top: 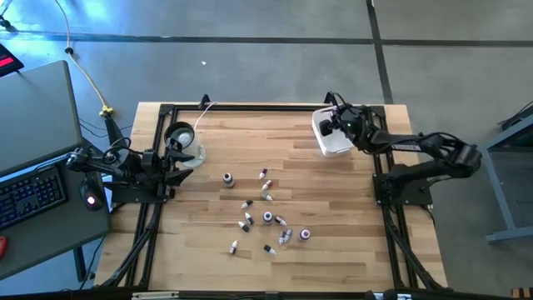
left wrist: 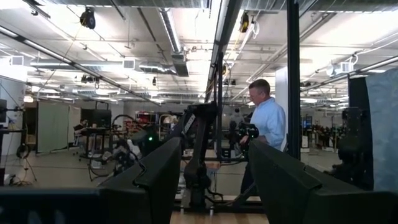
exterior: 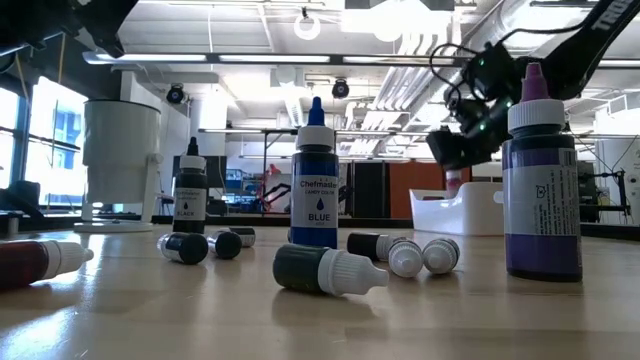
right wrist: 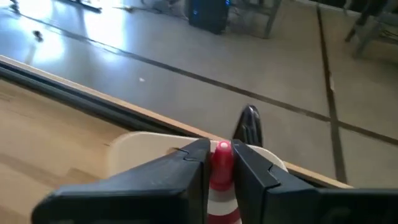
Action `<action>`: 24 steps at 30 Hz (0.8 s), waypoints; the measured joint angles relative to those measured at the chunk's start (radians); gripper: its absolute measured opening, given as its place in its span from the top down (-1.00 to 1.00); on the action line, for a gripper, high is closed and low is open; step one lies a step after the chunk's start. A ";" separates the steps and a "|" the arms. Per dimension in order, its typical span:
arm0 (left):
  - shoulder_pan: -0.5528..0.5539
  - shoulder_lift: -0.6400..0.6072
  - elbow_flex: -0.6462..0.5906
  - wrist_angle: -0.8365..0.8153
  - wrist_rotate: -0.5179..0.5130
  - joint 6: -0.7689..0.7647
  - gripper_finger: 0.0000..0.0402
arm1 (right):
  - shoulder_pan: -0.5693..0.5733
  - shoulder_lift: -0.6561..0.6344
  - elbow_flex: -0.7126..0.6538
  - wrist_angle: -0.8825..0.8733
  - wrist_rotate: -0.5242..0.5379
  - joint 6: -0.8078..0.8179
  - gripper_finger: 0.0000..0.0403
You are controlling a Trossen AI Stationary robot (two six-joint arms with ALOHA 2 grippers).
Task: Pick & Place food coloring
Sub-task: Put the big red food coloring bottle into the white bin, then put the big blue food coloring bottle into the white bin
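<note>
Several tiny food coloring bottles (top: 265, 215) stand or lie on the wooden table's middle. In the low view a blue one (exterior: 316, 180) and a purple one (exterior: 541, 180) are upright, while dark white-tipped droppers (exterior: 325, 270) lie on their sides. My right gripper (top: 337, 125) hangs over the white tub (top: 333, 140) near the far right corner, shut on a red bottle (right wrist: 221, 171). My left gripper (left wrist: 214, 155) is open by the table's left edge, pointing level into the room. My right gripper pinches the red bottle between its two fingers near the pink tip (right wrist: 222, 149), which sits at the fingers' free ends. The bottle hangs down from the fingers, its body below them. It is lowered into the tub (exterior: 455, 180).
A clear cup with a black ring (top: 180, 138) stands by the left arm at the far left; in the low view it is the pale cup (exterior: 120, 160). A keyboard and desk (top: 33, 192) lie beyond the left edge. A person (left wrist: 266, 124) stands in the room behind.
</note>
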 joint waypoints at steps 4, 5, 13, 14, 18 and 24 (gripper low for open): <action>0.000 0.000 0.000 -0.004 0.000 -0.003 0.07 | -0.020 0.069 0.000 0.071 -0.002 -0.020 0.79; 0.000 0.000 0.000 -0.007 0.000 -0.003 0.07 | -0.022 0.083 0.000 0.100 -0.001 -0.028 0.78; 0.000 0.000 0.000 -0.017 0.001 -0.006 0.07 | -0.040 0.129 0.001 0.174 0.026 -0.088 0.61; 0.000 0.000 0.000 -0.016 0.001 -0.006 0.07 | -0.040 0.129 0.001 0.173 0.028 -0.088 0.59; 0.000 0.000 0.000 -0.016 0.001 -0.006 0.07 | -0.040 0.129 0.001 0.174 0.029 -0.090 0.53; 0.000 0.000 0.000 -0.016 0.001 -0.007 0.07 | -0.030 0.061 0.005 0.189 0.043 -0.176 0.46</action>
